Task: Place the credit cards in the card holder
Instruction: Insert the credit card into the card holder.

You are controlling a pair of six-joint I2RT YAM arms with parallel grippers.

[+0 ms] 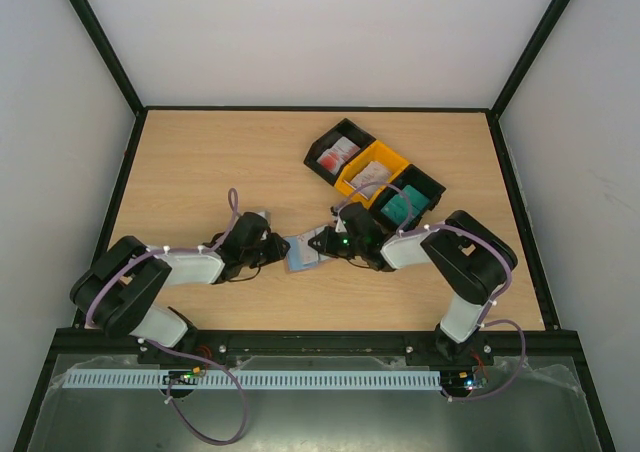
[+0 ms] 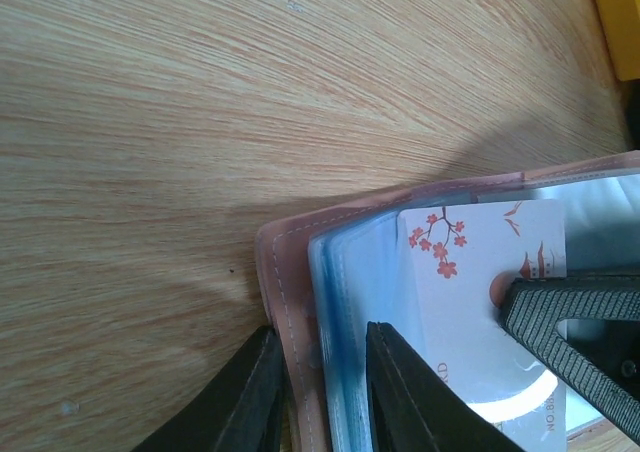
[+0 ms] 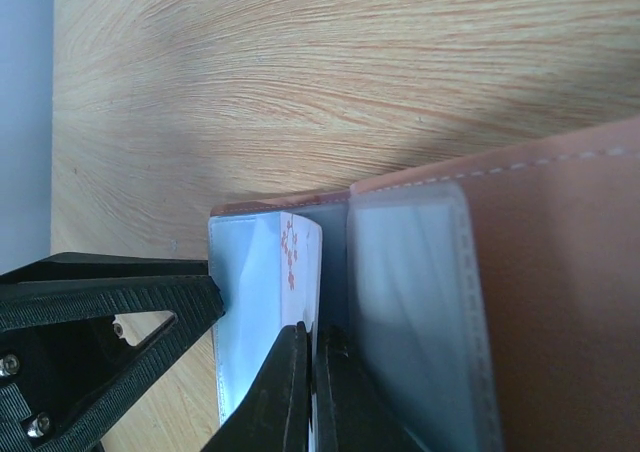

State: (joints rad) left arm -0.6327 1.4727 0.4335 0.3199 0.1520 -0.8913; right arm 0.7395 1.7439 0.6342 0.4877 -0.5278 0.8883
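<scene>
The card holder [image 1: 303, 250] lies open on the table between both arms, brown outside with blue-grey clear sleeves inside. My left gripper [image 2: 322, 330] is part open around its left edge, one finger outside the brown cover [image 2: 288, 272], the other on the sleeves. A white credit card [image 2: 470, 272] with red blossoms lies partly in a sleeve. My right gripper [image 3: 315, 329] is shut on that card's [image 3: 302, 257] edge, beside the holder's brown flap [image 3: 570, 292]. More credit cards lie in the trays: red-marked white ones [image 1: 338, 155], pale ones [image 1: 371, 176] and teal ones [image 1: 402, 208].
Three open trays sit in a diagonal row behind the right arm: black [image 1: 322, 144], yellow [image 1: 352, 181] and black [image 1: 432, 185]. The table's black frame [image 1: 130, 162] borders the wood on all sides. Both arms meet near the table's middle.
</scene>
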